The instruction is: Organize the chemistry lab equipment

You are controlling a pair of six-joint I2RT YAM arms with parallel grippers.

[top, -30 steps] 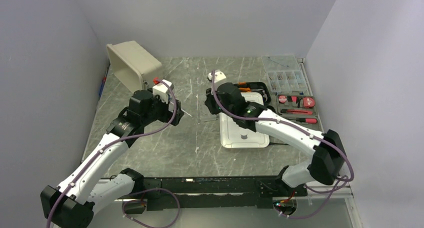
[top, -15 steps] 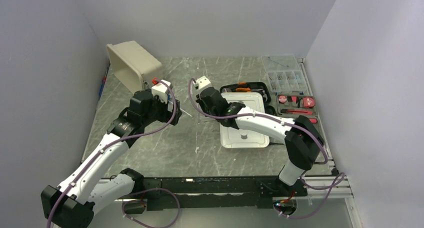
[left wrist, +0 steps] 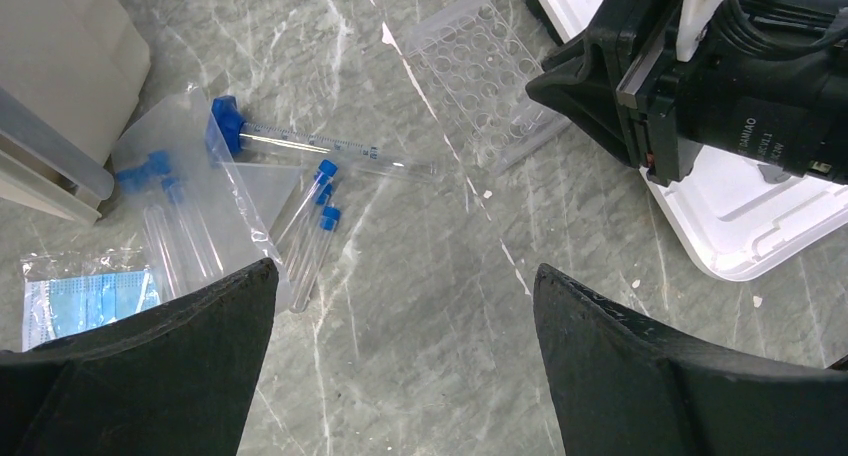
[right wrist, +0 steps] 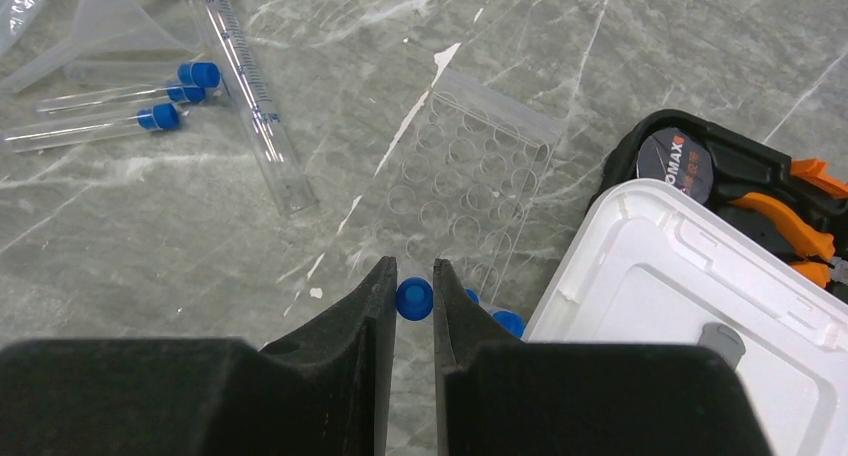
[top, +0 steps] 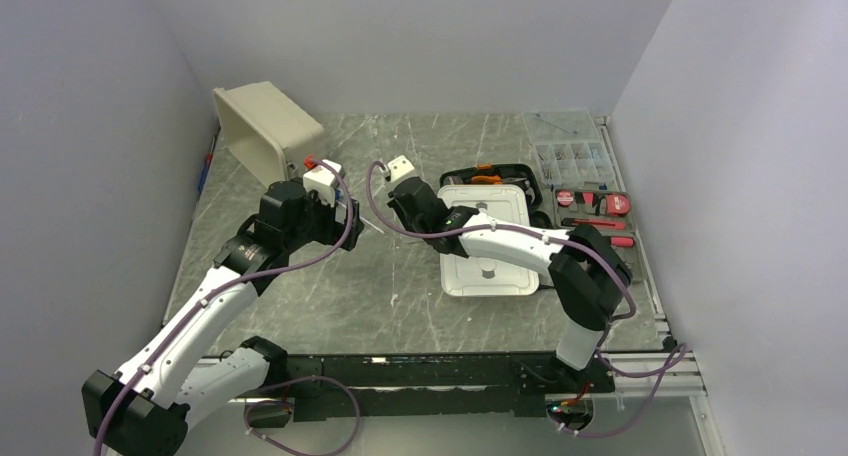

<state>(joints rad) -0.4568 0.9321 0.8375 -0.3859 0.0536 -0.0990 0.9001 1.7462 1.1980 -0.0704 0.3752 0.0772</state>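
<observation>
Blue-capped tube point(right wrist: 414, 298) in right gripper point(right wrist: 412, 276); seemingly 2 tubes point(left wrist: 160, 166) inside bag point(left wrist: 185, 121).

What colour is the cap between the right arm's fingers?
Blue; the cap shows best in the right wrist view.

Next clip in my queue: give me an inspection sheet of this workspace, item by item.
Surface: grey marbled table, scuffed, with small white flecks.
Job's things: clear perforated rack lying flat beside the white lidded box; measuring cylinder, loose blue-capped tubes, bagged tubes and light-blue packet close together.
Clutter: black tool case, clear parts box, beige bin on its side.
Pincers: left pincer open, empty; right pincer closed on a blue cap.
Cables: purple cable along each arm, looped at the bases.
Surroundings: plain grey walls; nothing else seen.
</observation>
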